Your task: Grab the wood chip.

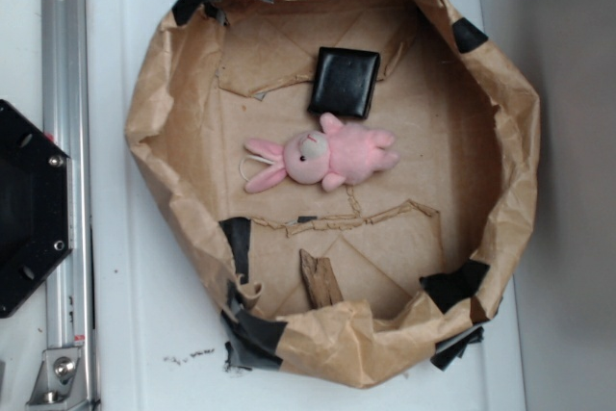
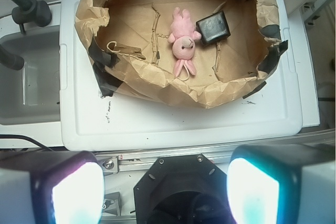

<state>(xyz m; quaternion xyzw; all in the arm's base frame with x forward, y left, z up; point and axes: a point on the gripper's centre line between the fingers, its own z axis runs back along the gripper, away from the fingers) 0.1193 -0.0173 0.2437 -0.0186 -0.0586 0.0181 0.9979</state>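
Note:
The wood chip (image 1: 320,279) is a small rough brown chunk lying on the floor of the brown paper basin (image 1: 500,93), near its front wall. In the wrist view the wood chip (image 2: 127,50) shows at the basin's left side. A pink plush bunny (image 1: 322,158) lies in the middle and a flat black square pad (image 1: 345,82) behind it. My gripper (image 2: 165,190) is open and empty, high above the robot's black base, well back from the basin. The gripper does not show in the exterior view.
The paper basin (image 2: 210,94) sits on a white tray (image 2: 157,124), its rim patched with black tape. A metal rail (image 1: 63,141) and the black robot base (image 1: 29,209) lie at the left. A grey sink (image 2: 26,82) with black hoses is left of the tray.

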